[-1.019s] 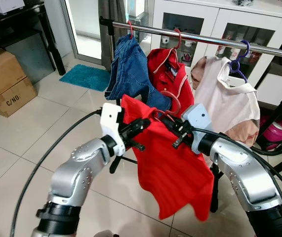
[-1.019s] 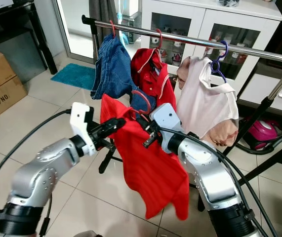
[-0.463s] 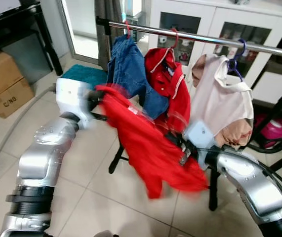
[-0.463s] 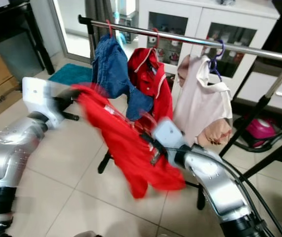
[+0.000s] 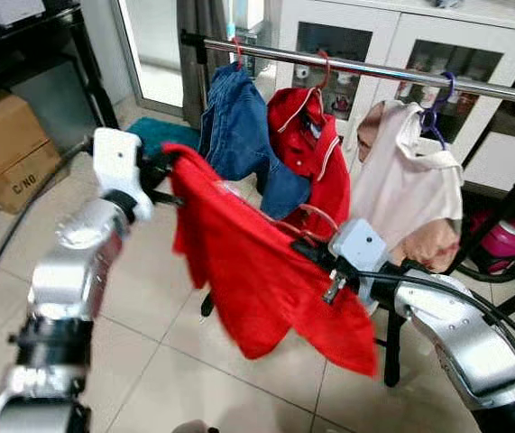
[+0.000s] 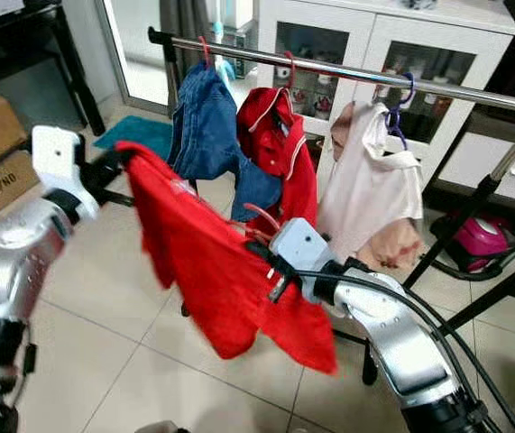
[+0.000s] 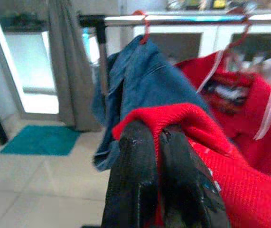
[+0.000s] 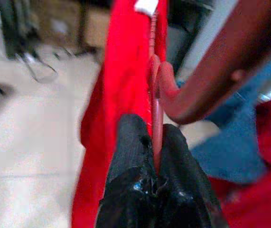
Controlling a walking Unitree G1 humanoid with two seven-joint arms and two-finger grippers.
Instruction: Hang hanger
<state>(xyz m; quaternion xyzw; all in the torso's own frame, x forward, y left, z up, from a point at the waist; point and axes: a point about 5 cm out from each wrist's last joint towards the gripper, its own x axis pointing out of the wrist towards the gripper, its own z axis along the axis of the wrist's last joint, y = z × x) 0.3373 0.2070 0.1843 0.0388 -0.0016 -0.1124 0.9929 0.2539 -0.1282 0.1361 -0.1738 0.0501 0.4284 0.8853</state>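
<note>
I am holding the red shirt (image 5: 266,271) stretched below the garment rail (image 5: 374,70): left gripper (image 7: 161,142) pinching limp, light fabric, right gripper (image 8: 155,137) clamping the stiff red hanger (image 8: 206,71) at its neck.

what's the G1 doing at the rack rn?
It's holding a red garment on a red hanger, not yet on the rail. The left gripper is shut on one end of the fabric, stretched out toward the robot's left; the right gripper is shut on the hanger. Jeans, a red jacket and a beige top already hang there.
</note>
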